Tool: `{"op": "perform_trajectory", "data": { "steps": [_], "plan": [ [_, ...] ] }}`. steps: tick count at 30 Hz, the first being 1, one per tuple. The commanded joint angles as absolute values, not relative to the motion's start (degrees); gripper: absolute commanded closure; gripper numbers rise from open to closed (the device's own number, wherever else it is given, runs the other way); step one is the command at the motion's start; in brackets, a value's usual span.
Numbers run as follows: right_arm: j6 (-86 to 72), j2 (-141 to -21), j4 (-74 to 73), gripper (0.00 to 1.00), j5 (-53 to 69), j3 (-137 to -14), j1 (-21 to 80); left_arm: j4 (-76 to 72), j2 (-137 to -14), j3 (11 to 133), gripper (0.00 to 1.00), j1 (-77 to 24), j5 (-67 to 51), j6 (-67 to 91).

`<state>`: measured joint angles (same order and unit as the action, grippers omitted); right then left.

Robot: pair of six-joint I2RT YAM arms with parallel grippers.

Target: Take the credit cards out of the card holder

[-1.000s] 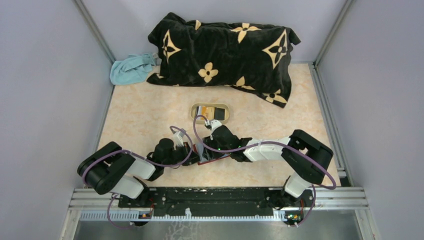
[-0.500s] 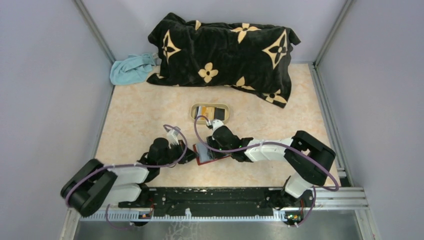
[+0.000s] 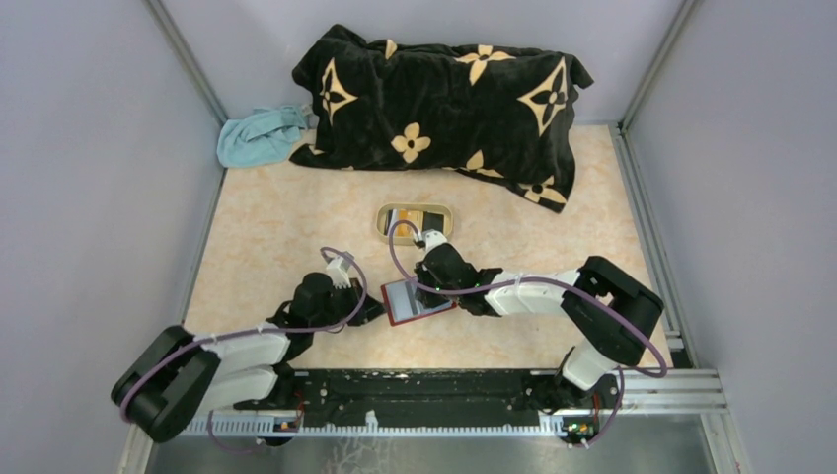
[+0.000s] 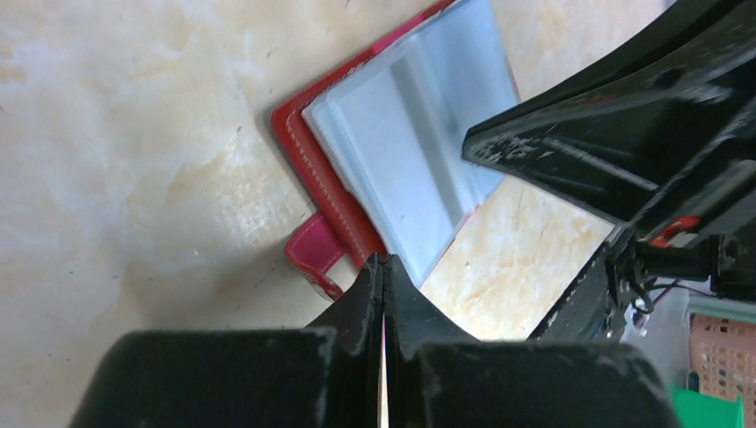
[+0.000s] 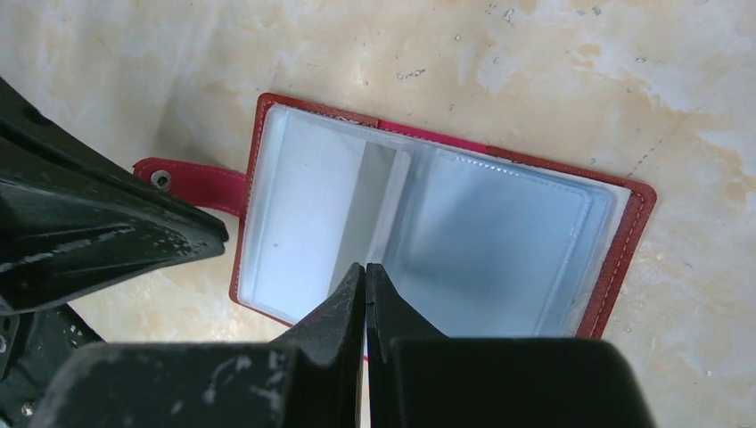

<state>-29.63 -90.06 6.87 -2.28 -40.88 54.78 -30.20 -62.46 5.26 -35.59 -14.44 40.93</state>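
left gripper (image 4: 383,267) and right gripper (image 5: 365,272) pinched closed, empty | holder (image 5: 499,232) open just below both, pockets look empty | cards (image 3: 424,217) in tray (image 3: 381,222) beyond right gripper | step: we judge final check; next we lift clear

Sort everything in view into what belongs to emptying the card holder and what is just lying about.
Belongs to the job: card holder, lying open; credit cards, in the beige tray; left gripper and right gripper, both shut at the card holder.
Lying about: black flowered blanket; blue cloth.
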Motion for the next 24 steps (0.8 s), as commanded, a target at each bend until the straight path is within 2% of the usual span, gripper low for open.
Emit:
{"op": "perform_trajectory", "data": {
  "steps": [1,3,6,24],
  "plan": [
    [-30.1,-88.8,10.0,1.0,-1.7,-40.8,54.3,-38.9,-68.5,6.0,1.0,-35.4,-18.1,42.8],
    [-30.4,-88.9,10.7,0.96,-1.6,-40.2,54.3,-42.3,-71.1,6.0,1.0,-35.4,-18.8,43.5],
    [-30.5,-89.4,11.1,1.0,-1.6,-39.6,54.2,-44.5,-73.1,6.2,1.0,-35.4,-19.4,43.9],
    [-31.6,-90.3,14.3,1.0,-0.3,-36.2,53.2,-38.6,-70.6,8.9,1.0,-35.4,-18.5,42.8]
  ]
}}
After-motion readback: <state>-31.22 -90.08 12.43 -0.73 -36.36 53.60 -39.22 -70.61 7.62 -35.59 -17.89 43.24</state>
